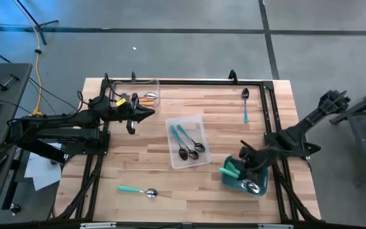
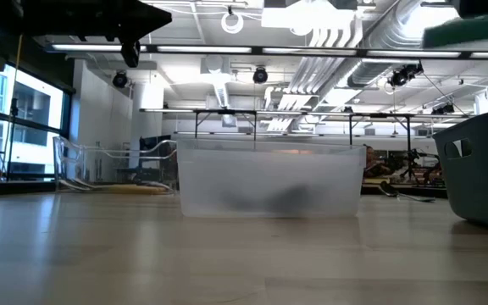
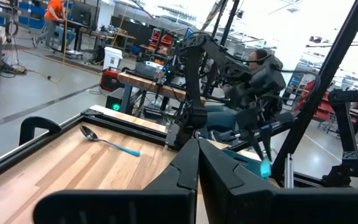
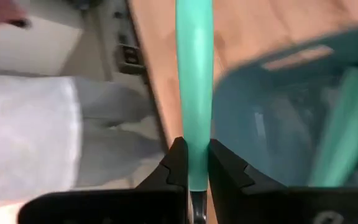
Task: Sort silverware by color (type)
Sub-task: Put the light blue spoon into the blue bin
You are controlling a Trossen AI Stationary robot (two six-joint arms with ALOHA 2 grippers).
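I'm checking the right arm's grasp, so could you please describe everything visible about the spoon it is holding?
The green-handled spoon has a slim, smooth, plastic-looking handle. The right gripper is shut on it, fingers pinching the handle from both sides, with the handle running straight out ahead of the gripper. A bit of metal shows below the grip; the bowl is hidden. In the high view it hangs over the teal bin at the table's near right, beside another green handle.

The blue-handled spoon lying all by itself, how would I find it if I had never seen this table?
Start at the wooden table and go to its far right corner, beyond the clear tray in the middle. There the blue-handled spoon lies alone on bare wood; the other loose spoon, the green-handled spoon, is at the near edge.
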